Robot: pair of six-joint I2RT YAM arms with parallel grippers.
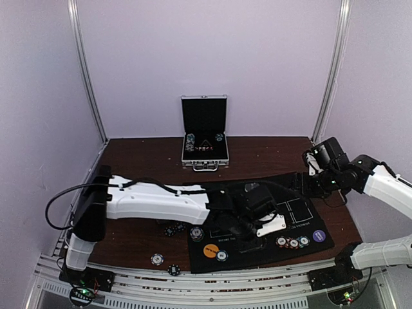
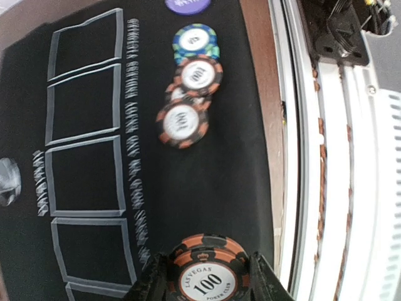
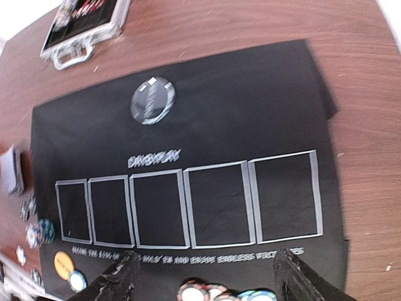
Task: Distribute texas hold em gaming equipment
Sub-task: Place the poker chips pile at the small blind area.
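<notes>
My left gripper [image 2: 207,260] is shut on an orange-and-black "100" poker chip [image 2: 207,279], held just above the black mat [image 2: 238,188]. Further along the mat lie two more orange-and-black chips [image 2: 182,122], a blue-green chip [image 2: 195,41] and a purple button disc [image 2: 188,5]. From above, the left gripper [image 1: 250,225] hangs over the mat's middle. My right gripper [image 3: 207,253] stands open high above the mat with nothing between its fingers. Below it are the five card boxes, a silver-grey disc [image 3: 152,100], a row of chips [image 3: 207,293] and an orange disc [image 3: 62,264].
The open silver case [image 1: 205,132] stands at the back of the brown table. Loose chips [image 1: 157,259] lie on the wood left of the mat, and a card pile [image 3: 11,170] sits nearby. The table's front rail [image 2: 326,157] runs close to the chip row.
</notes>
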